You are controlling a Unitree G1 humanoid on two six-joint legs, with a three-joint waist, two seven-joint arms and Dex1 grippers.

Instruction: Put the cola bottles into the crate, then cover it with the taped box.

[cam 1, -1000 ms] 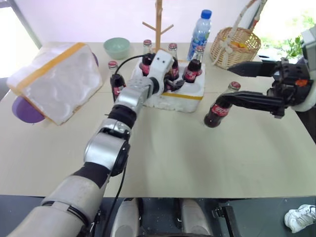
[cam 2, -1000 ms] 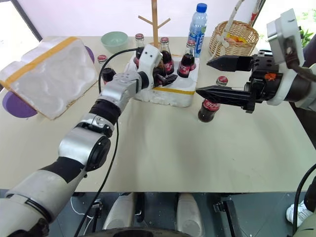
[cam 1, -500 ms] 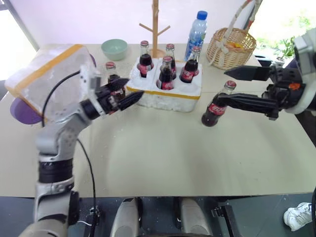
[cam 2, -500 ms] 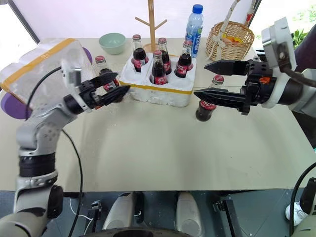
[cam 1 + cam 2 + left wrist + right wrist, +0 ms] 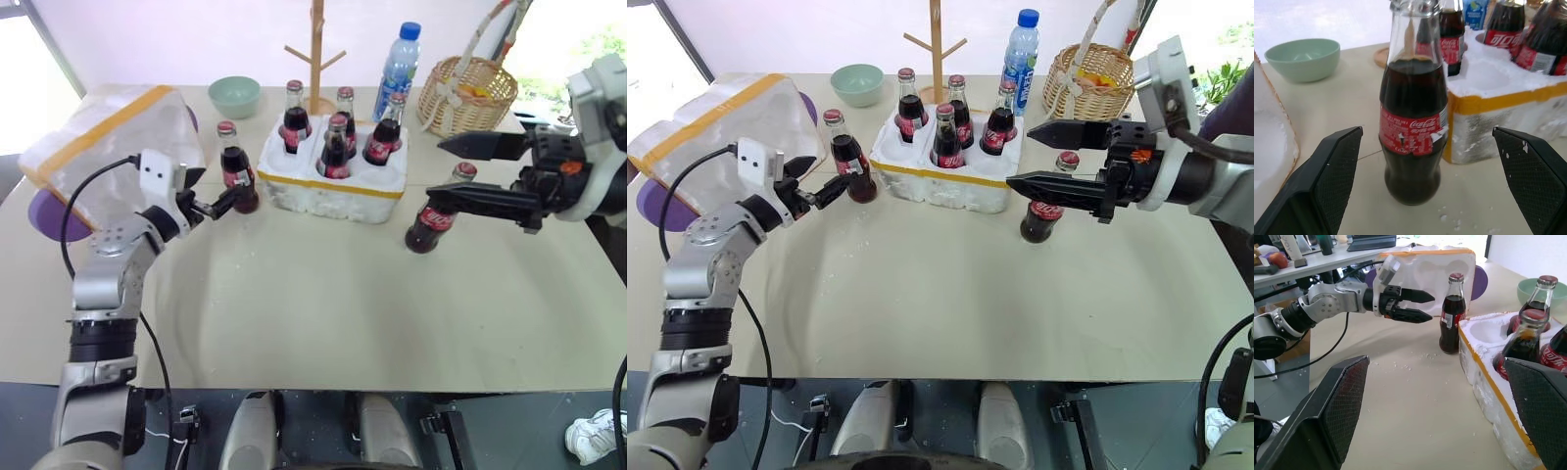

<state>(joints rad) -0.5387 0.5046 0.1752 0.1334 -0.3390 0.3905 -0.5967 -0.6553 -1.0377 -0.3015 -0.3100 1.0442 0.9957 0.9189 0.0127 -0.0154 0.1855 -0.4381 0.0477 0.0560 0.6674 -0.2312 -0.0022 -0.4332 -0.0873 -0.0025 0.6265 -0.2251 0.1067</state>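
Beige table (image 5: 323, 313), six cola bottles (image 5: 236, 169), four in crate (image 5: 333, 186), both pincers open, left (image 5: 217, 201), right (image 5: 460, 171)

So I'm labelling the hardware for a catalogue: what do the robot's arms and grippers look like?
Both arms are silver-grey metal segments with black joints. The left gripper has two tapered black fingers with crosshatched pads, a white block at its wrist and a black cable looping back along the arm. The right gripper has the same black fingers, a white housing behind and a small orange mark.
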